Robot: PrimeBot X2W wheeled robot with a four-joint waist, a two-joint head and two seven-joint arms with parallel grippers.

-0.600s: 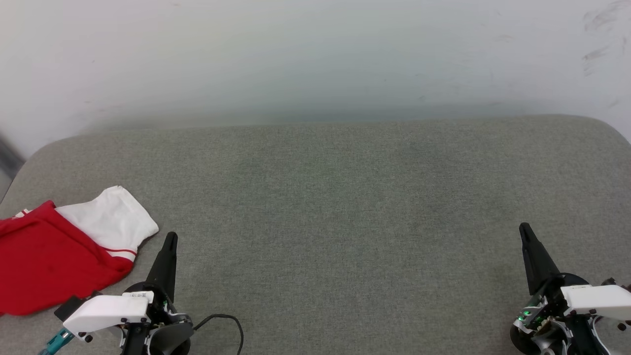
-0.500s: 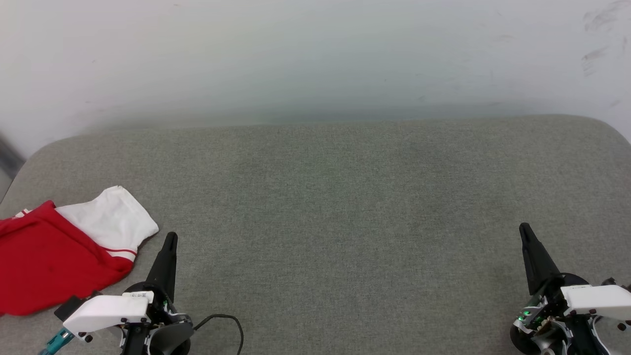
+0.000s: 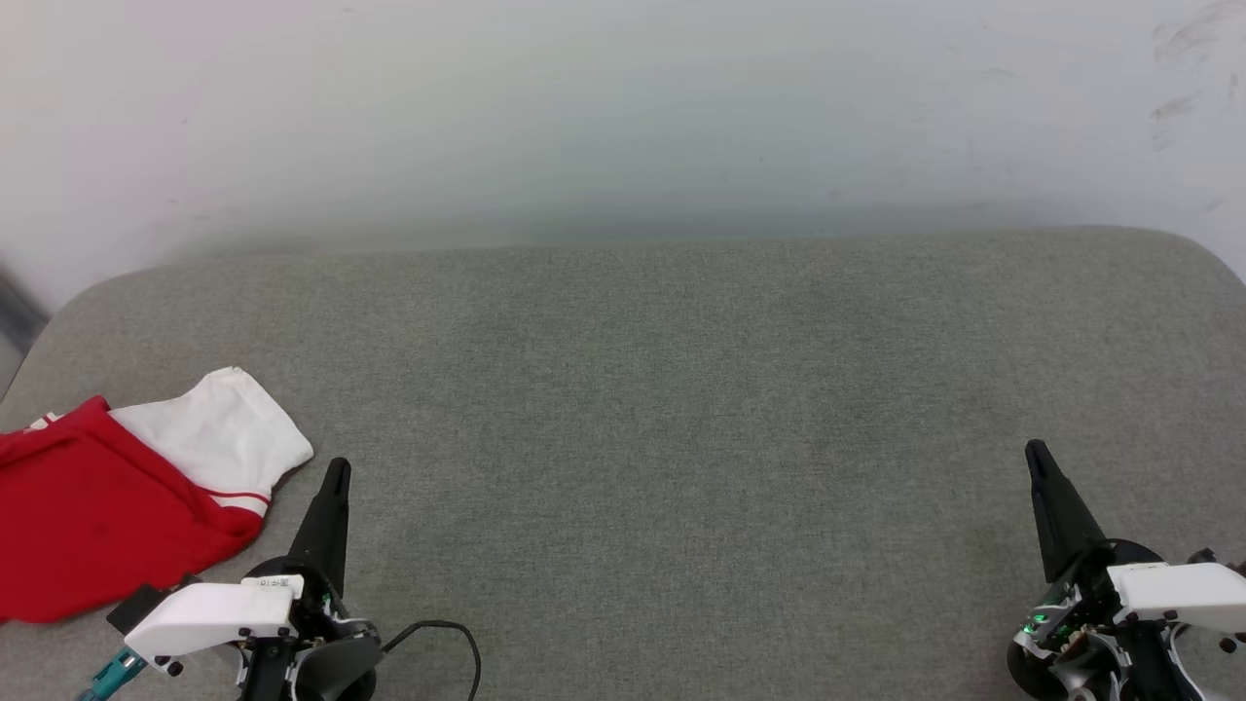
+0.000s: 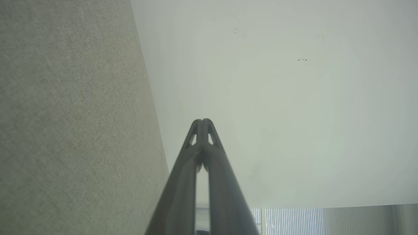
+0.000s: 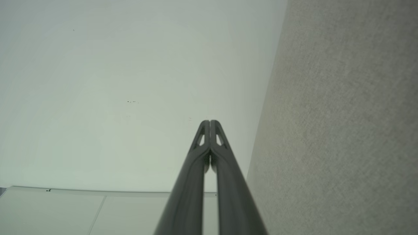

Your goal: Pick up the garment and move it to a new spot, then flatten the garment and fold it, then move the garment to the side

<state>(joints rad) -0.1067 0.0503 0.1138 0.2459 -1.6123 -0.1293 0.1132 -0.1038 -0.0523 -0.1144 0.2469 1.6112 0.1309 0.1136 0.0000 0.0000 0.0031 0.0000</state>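
Note:
The garment [image 3: 88,506], red with a white sleeve and a thin red stripe, lies bunched at the left edge of the grey fabric surface [image 3: 662,389], partly cut off by the head view's border. No print shows on it. My left gripper [image 3: 337,471] rests just right of it, apart from the cloth, fingers pressed together and empty [image 4: 202,122]. My right gripper [image 3: 1035,452] sits at the lower right, far from the garment, also shut with nothing in it [image 5: 209,122].
A pale wall [image 3: 623,107] rises behind the grey surface. A black cable [image 3: 450,630] loops beside my left wrist. The surface's rounded corners show at far left and far right.

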